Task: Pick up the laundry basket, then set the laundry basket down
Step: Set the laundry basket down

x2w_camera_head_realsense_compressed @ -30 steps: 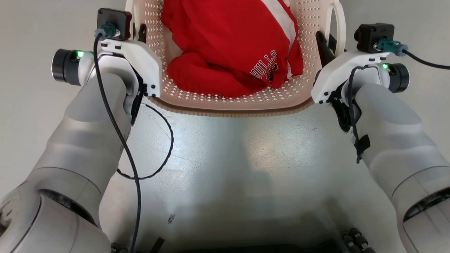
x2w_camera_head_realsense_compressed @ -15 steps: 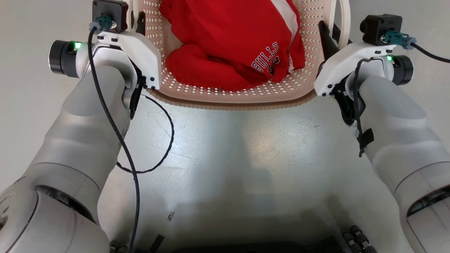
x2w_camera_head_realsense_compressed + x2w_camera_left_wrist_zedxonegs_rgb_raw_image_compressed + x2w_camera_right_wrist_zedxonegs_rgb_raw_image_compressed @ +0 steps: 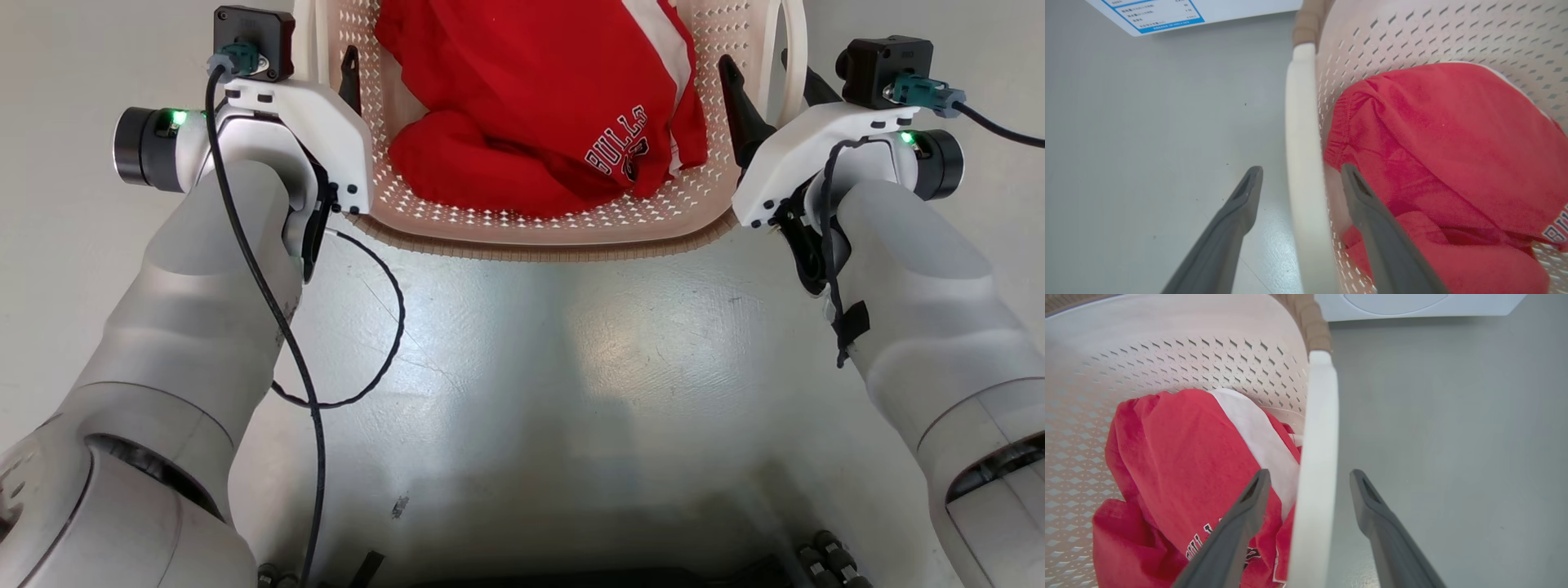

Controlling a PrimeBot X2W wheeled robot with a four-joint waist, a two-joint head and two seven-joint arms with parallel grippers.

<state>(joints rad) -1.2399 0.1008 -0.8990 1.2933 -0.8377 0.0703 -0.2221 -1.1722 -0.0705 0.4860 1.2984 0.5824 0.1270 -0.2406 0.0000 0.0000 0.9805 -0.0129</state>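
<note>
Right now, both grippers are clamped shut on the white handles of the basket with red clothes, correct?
No: the left gripper and right gripper are open, each straddling a white handle of the laundry basket with red clothes, as the wrist views show.

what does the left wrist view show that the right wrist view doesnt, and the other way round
Left wrist view: a blue-bordered printed label at the top left, and the left gripper open astride the left handle of the laundry basket.
Right wrist view: a white appliance panel at the top, the garment's white stripe, and the right gripper open astride the right handle.
Both: the basket's perforated wall and brown rim, the red garment inside, grey floor.
</note>
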